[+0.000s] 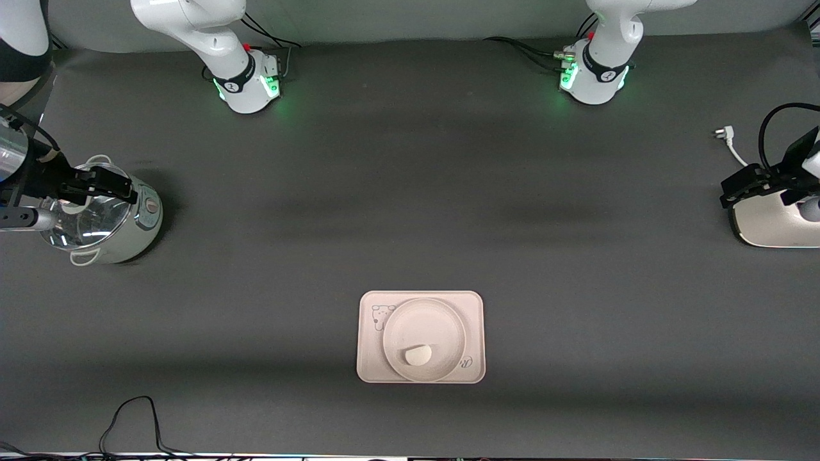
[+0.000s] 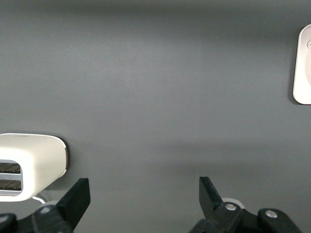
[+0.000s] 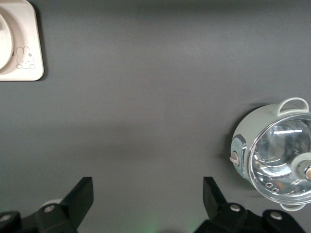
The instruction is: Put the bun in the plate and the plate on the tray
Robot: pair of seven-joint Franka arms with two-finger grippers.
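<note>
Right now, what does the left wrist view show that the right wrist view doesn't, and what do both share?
Only the left wrist view shows the white toaster and the open left gripper. Only the right wrist view shows the glass-lidded cooker pot, the tray's rabbit drawing and the open right gripper. Both show part of the tray, and the grey table.

A dark grey table [image 1: 410, 211] carried a rectangular tray [image 1: 421, 337] at about 6 o'clock from its centre, near the front camera. A lidded pot [image 1: 112, 221] stood at 9 o'clock, toward the right arm's end. A white toaster [image 1: 772, 221] with a cable and plug [image 1: 722, 134] lay at 3 o'clock.
</note>
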